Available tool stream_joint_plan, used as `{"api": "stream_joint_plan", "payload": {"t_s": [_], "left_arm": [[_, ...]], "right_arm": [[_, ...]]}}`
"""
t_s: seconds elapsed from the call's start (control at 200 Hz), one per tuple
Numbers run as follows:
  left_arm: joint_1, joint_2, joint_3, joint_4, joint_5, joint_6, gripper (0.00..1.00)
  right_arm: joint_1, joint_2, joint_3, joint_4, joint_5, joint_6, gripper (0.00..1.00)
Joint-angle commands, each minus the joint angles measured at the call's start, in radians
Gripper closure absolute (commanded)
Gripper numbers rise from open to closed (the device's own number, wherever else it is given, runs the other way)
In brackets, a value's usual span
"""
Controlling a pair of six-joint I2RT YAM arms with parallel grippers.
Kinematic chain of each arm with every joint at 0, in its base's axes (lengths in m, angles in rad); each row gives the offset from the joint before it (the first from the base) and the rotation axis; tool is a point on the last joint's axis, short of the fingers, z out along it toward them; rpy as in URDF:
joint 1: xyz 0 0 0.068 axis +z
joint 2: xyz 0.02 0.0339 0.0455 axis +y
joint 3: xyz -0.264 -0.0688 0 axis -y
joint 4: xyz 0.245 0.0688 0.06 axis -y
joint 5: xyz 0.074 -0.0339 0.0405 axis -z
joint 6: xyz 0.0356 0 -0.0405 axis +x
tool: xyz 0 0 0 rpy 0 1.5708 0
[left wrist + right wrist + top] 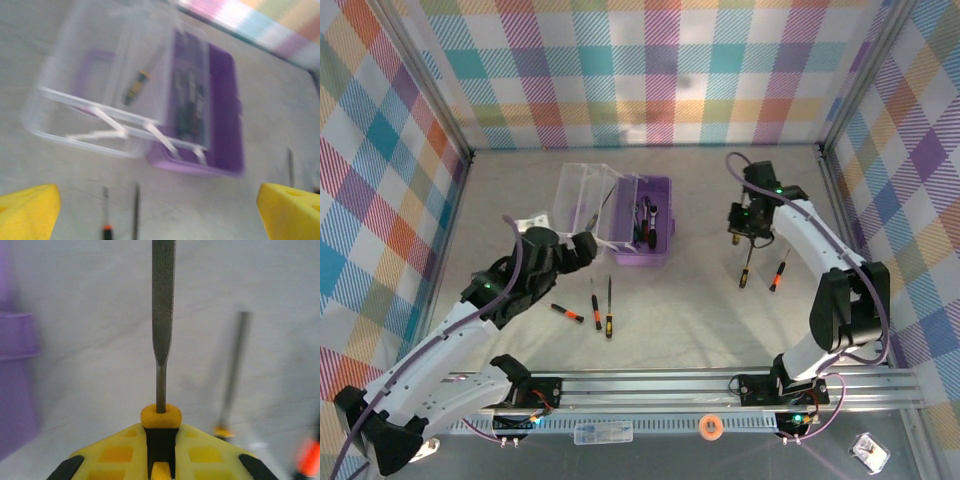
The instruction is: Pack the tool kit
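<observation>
Top external view: the purple case (pixel 663 240) sits open on the table (pixel 700 325), some tools inside. Right of the case, the right end effector (pixel 749 238) clamps a thin file (pixel 163 315). The left end effector (pixel 584 246) gapes wide at the case's front-left. Several screwdrivers (pixel 609 310) lie loose before it, so packing looks about half done.

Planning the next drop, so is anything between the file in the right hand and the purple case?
Nothing visible. The right hand is shut on the metal file with a black-and-yellow handle, and only bare table lies between it and the open lilac-purple plastic case. Its clear hinged lid tips away to the left.
</observation>
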Motion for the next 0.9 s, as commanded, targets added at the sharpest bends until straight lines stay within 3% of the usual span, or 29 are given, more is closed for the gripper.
{"api": "stream_joint_plan", "payload": {"t_s": [0.0, 0.105, 0.265, 0.535, 0.895], "left_arm": [[0.112, -0.001, 0.032, -0.113, -0.052, -0.026, 0.00], [0.199, -0.006, 0.016, -0.145, 0.004, -0.072, 0.00], [0.208, -0.052, -0.039, -0.148, 0.045, -0.094, 0.00], [0.208, -0.108, -0.086, -0.169, 0.076, -0.101, 0.00], [0.208, -0.109, -0.088, -0.162, 0.094, -0.092, 0.00]], "right_arm": [[0.137, 0.009, 0.075, 0.035, -0.059, 0.106, 0.84], [0.263, 0.084, 0.152, 0.109, -0.099, 0.181, 0.83], [0.366, 0.257, 0.330, 0.163, -0.150, 0.263, 0.83], [0.408, 0.474, 0.514, 0.223, -0.213, 0.420, 0.84], [0.437, 0.673, 0.736, 0.136, -0.252, 0.495, 0.83]]}}
